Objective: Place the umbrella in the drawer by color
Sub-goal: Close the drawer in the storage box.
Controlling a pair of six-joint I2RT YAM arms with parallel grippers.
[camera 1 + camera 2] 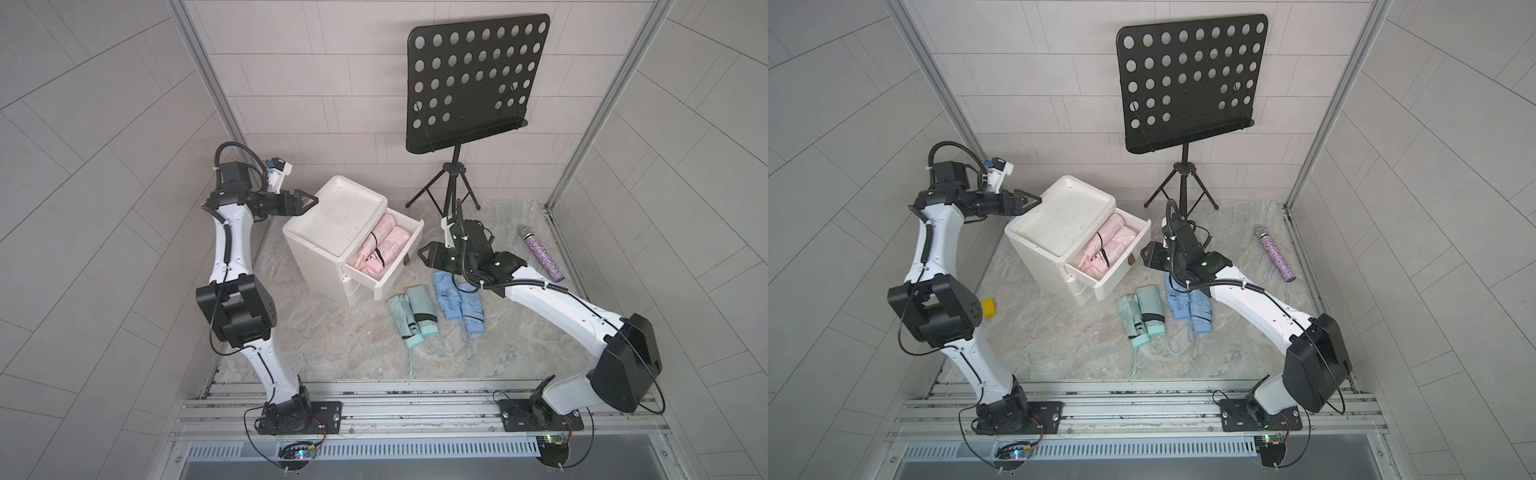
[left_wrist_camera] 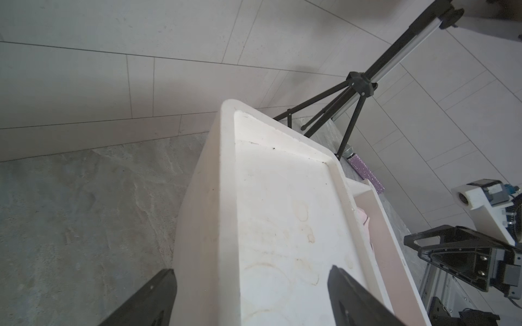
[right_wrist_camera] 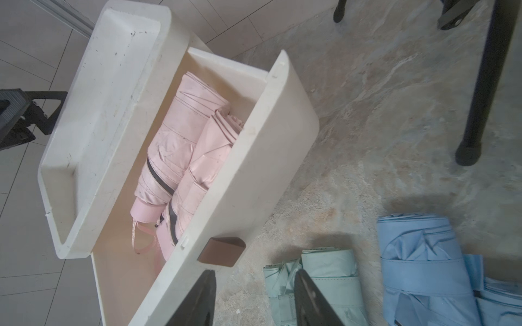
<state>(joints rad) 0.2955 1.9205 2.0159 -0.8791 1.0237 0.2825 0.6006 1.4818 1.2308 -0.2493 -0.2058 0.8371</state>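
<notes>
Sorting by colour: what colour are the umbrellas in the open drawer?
Pale pink; the umbrellas show best in the right wrist view.

Two pink umbrellas (image 1: 384, 245) — two green (image 1: 415, 313), two blue (image 1: 457, 299)
</notes>
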